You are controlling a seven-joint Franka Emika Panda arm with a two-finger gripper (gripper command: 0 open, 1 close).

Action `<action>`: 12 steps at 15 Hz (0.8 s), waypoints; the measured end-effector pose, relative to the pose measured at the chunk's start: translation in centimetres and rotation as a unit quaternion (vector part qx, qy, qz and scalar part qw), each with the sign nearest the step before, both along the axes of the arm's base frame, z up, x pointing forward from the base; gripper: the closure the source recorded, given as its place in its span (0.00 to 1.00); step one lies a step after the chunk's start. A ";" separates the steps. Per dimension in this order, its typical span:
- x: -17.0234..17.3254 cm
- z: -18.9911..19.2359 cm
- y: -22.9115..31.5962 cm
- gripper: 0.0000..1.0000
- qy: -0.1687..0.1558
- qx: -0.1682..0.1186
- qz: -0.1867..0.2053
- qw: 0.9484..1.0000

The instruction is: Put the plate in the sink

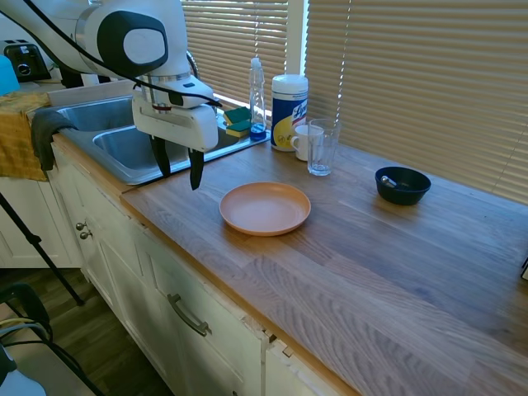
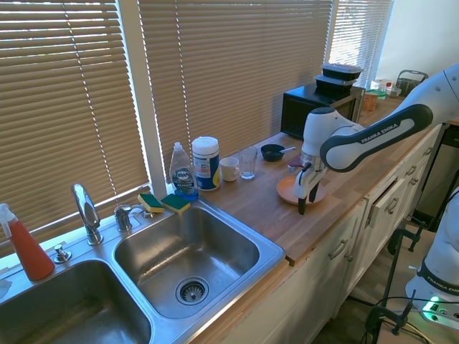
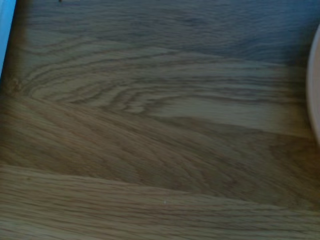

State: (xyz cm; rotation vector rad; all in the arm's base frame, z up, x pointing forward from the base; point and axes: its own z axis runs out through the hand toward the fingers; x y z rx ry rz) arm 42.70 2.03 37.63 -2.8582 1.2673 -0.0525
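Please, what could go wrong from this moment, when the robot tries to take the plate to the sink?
1. The plate lies flat on the wooden counter with a low rim, so the open gripper may slip off its edge.
2. The gripper hangs beside the plate, not over it; closing now would likely catch nothing.
3. A glass and a mug stand close behind the plate; a wide swing toward the sink might knock them.

The white arm bends down from its elbow, wrist vertical, so the hand points straight downward. Its two dark fingers hang spread apart with nothing between them, their tips just above the bench.
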 end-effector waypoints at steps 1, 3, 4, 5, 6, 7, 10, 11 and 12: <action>0.0 0.0 0.0 0.00 0.000 0.000 0.000 1.000; 0.2 0.3 -0.2 0.00 -0.003 -0.001 -0.001 1.000; 0.5 0.7 -0.7 0.00 -0.007 0.000 -0.006 1.000; 0.8 1.2 -1.7 0.00 -0.011 0.001 -0.015 1.000; 1.0 1.6 -3.1 0.00 -0.015 0.002 -0.025 1.000; 1.2 1.9 -4.7 0.00 -0.018 0.004 -0.035 0.999; 2.2 2.0 -10.5 0.00 -0.021 0.008 -0.067 0.997; 2.5 1.7 -12.4 0.00 -0.019 0.009 -0.078 0.997; 2.9 1.2 -14.2 0.00 -0.015 0.011 -0.090 0.996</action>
